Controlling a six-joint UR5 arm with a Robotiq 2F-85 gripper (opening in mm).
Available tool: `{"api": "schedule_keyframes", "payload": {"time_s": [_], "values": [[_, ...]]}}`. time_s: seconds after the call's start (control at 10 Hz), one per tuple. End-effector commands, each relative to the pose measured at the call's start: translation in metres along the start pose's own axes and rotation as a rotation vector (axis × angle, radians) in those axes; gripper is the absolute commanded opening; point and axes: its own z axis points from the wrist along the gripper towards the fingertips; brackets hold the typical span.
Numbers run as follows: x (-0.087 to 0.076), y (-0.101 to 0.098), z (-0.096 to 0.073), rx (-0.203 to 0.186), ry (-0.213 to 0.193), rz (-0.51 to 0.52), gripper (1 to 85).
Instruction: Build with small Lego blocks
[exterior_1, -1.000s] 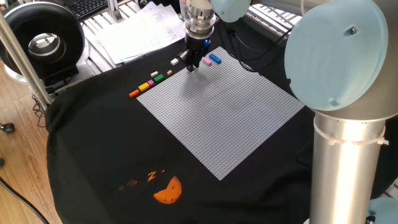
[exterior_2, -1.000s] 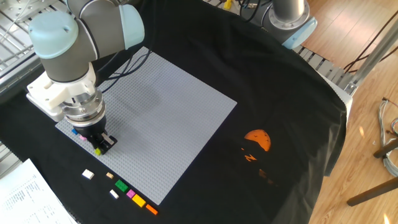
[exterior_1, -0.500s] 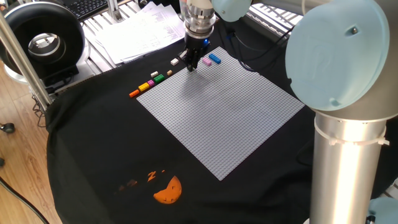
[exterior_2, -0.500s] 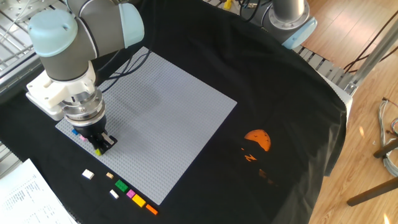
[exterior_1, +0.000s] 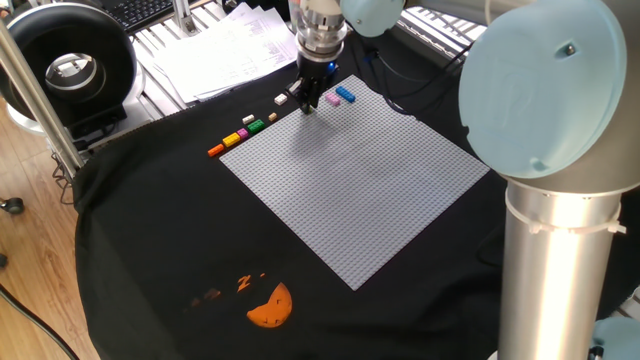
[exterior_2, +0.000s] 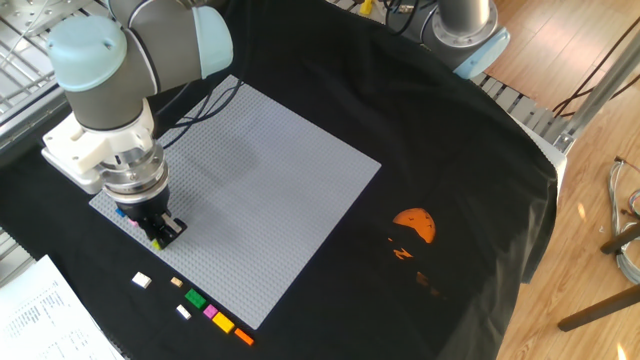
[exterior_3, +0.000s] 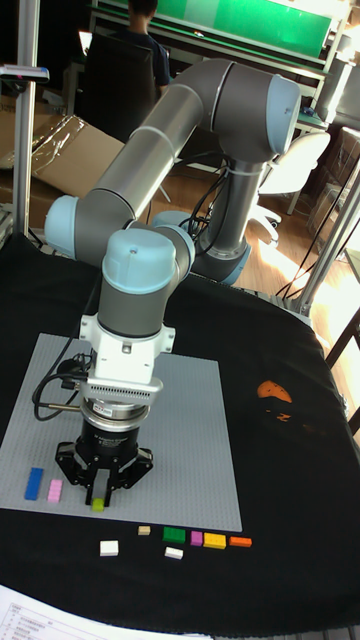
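My gripper (exterior_3: 98, 503) points straight down at the near edge of the grey baseplate (exterior_1: 370, 190), partly open at a yellow-green brick (exterior_3: 98, 506) that sits at plate level; the same brick (exterior_2: 157, 243) peeks out below the fingers. Beside it, a blue brick (exterior_3: 36, 482) and a pink brick (exterior_3: 55, 490) rest on the plate. Off the plate, on the black cloth, lie small Lego blocks in a row: orange (exterior_1: 215, 150), yellow (exterior_1: 231, 140), pink (exterior_1: 242, 132), green (exterior_1: 256, 125), tan (exterior_1: 272, 117) and two white ones (exterior_1: 281, 99).
Papers (exterior_1: 225, 45) and a round black device (exterior_1: 70, 65) lie beyond the cloth's edge. An orange half-round print (exterior_1: 270, 305) marks the cloth beside the plate. The arm's thick base column (exterior_1: 555, 250) stands at the right.
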Motion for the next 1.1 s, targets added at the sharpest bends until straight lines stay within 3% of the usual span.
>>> {"api": "schedule_keyframes", "payload": {"time_s": [0.0,0.7,1.0], "values": [[-0.0025,0.0008,0.0003,-0.010,-0.008,0.010,28.3],[-0.0019,0.0045,0.0007,-0.024,-0.006,0.021,24.3],[0.0000,0.0048,0.0000,-0.024,0.002,0.037,10.7]]}}
